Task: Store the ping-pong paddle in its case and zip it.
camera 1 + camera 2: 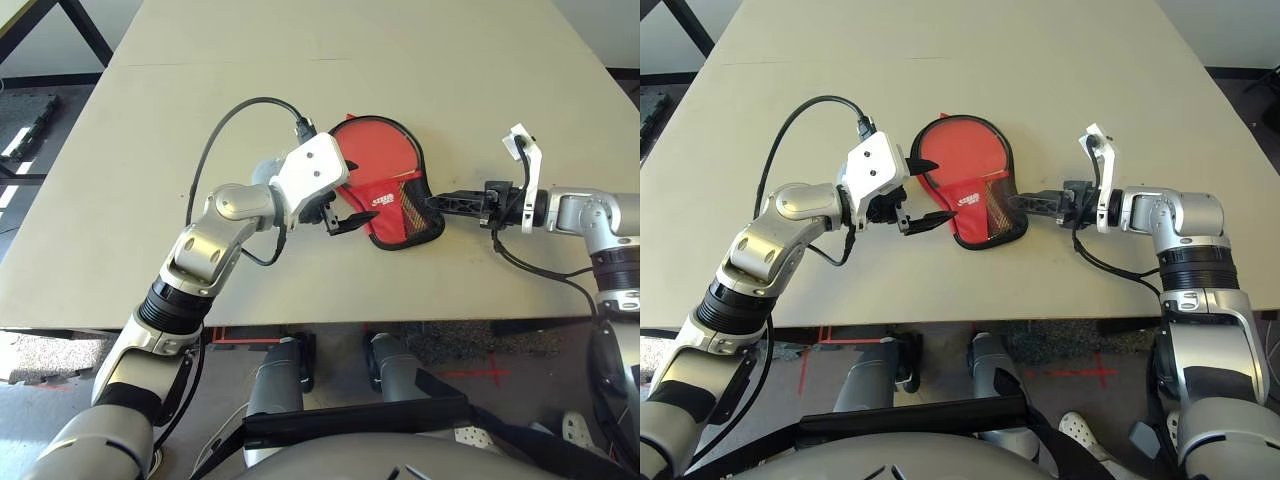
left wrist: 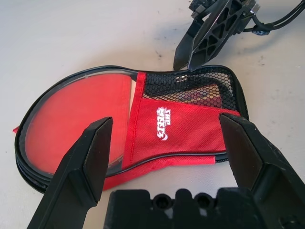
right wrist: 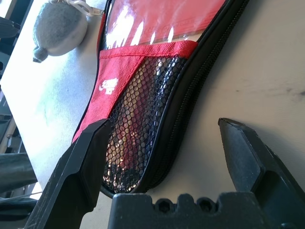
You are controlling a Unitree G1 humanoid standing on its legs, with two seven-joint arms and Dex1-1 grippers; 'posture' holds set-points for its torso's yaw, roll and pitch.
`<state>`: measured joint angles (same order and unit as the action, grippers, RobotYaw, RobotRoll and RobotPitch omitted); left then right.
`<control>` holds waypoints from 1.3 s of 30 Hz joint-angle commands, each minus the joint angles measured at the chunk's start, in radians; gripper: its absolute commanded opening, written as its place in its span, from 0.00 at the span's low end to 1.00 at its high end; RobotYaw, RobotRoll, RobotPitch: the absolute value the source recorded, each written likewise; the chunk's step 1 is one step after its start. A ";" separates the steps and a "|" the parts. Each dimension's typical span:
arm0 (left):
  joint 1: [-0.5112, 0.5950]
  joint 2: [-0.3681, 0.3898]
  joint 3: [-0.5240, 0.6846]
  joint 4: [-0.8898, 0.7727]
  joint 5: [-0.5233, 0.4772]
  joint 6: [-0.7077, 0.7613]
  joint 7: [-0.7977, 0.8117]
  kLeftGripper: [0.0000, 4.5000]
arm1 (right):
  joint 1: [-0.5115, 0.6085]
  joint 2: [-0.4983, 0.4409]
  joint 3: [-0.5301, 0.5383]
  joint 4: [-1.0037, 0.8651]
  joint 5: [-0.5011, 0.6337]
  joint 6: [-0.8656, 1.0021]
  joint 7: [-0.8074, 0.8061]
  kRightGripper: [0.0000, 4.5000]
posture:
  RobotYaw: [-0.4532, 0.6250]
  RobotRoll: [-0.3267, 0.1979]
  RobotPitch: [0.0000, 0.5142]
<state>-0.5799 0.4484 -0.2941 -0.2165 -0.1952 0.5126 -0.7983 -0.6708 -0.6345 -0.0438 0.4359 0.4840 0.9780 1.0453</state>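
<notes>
The red case point(image 1: 973, 205), with the paddle point(image 2: 76, 124) showing through its clear window, lies on the surface point(image 1: 1040, 90) between the left tool point(image 2: 164, 157) and the right tool point(image 3: 162, 157), whose fingers are spread, each tool near it.

White "DHS" lettering marks the red case point(image 2: 190, 126).

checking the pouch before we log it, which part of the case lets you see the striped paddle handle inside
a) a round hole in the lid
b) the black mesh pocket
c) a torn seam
b, the handle shows through the black mesh beside the white logo
</notes>
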 commanded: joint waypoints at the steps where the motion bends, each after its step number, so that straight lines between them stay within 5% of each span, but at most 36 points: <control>1: 0.018 0.007 -0.002 -0.017 0.003 0.010 -0.004 1.00 | 0.016 0.024 0.041 0.009 -0.008 0.017 0.006 1.00 | 0.44 0.62 0.45; 22: 0.018 0.003 -0.012 -0.002 0.007 0.001 -0.011 1.00 | 0.035 0.023 0.064 -0.030 0.001 0.065 0.048 1.00 | 0.42 0.62 0.44; 26: 0.016 0.002 -0.013 0.001 0.009 -0.001 -0.012 1.00 | 0.023 0.034 0.060 0.006 -0.012 0.080 0.012 0.79 | 0.42 0.62 0.44; 36: 0.017 0.004 -0.014 0.002 0.011 -0.001 -0.011 1.00 | 0.002 0.039 0.059 0.071 -0.025 0.085 -0.025 0.01 | 0.43 0.62 0.44; 39: 0.016 0.003 -0.013 0.005 0.013 -0.004 -0.011 1.00 | -0.007 0.037 0.051 0.086 -0.028 0.076 -0.030 0.01 | 0.42 0.62 0.44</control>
<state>-0.5753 0.4488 -0.2953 -0.2169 -0.1935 0.5134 -0.8000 -0.6945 -0.6033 -0.0107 0.4838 0.4803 1.0455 1.0338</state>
